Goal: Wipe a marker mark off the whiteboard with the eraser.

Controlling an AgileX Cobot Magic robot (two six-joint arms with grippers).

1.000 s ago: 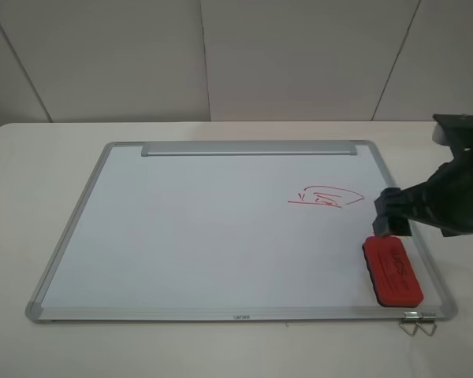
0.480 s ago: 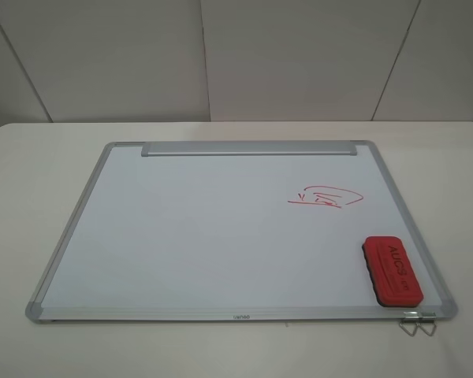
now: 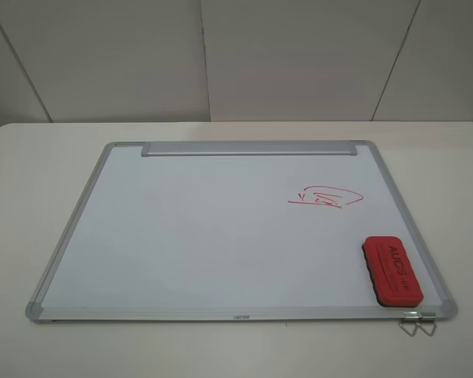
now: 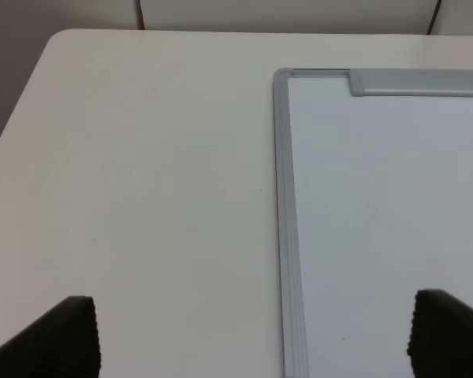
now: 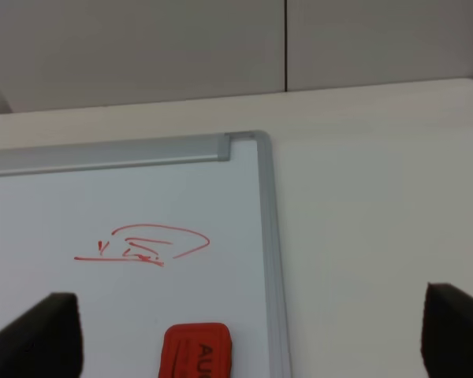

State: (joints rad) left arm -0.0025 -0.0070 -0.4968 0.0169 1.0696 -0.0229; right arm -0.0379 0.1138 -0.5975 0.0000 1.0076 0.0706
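Note:
The whiteboard [image 3: 205, 228] lies flat on the table, its grey tray bar [image 3: 248, 148] along the far edge. The red eraser [image 3: 392, 270] rests lettering up on the board's near right corner, untouched. No spectacles-like marker mark shows anywhere; the only drawing is a red wedge-shaped scribble [image 3: 327, 197] just beyond the eraser. Neither gripper appears in the exterior view. My left gripper [image 4: 256, 339] is open with the board's left frame [image 4: 282, 197] ahead of it. My right gripper [image 5: 248, 335] is open, with the eraser [image 5: 197, 350] and scribble [image 5: 146, 244] ahead of it.
A small metal clip [image 3: 418, 323] sticks out from under the board's near right corner. White table [image 3: 47, 157] surrounds the board, with a panelled wall behind it.
The right arm, which hung just above the eraser a second ago, has pulled back out of the exterior view. The eraser stays on the board.

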